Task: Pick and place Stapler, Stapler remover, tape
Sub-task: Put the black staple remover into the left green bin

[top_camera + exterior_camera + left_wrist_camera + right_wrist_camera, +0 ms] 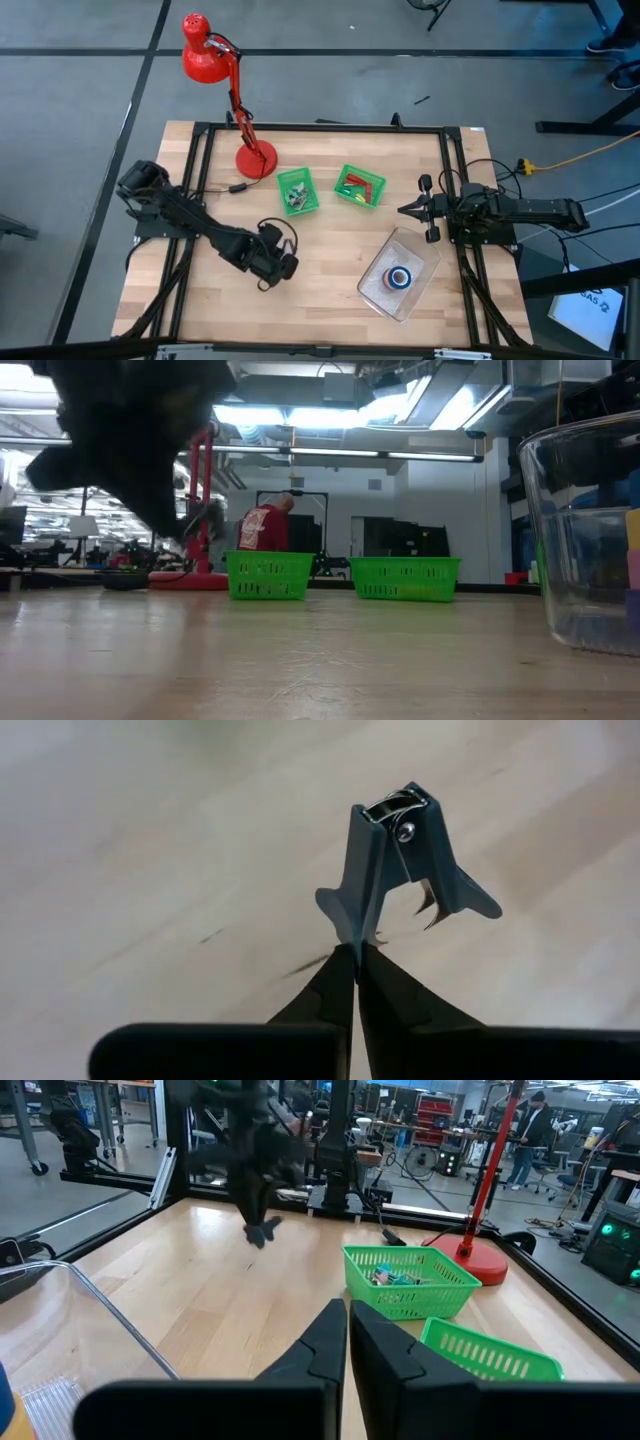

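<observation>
Tape rolls (400, 278) already sit in the clear bin (425, 255). My left pincer (357, 952) pinches the staple remover (400, 860) above the table (340, 250); it needs placing. My right pincer (348, 1312) waits closed.

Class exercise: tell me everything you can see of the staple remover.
The staple remover is a small grey-blue, plastic-looking claw tool with a metal spring hinge and rivet at one end, flared finger wings and curved metal teeth. The shut left gripper pinches one wing, holding it clear of the wooden table, hinge end pointing away from the fingers. Nothing else touches it.
</observation>
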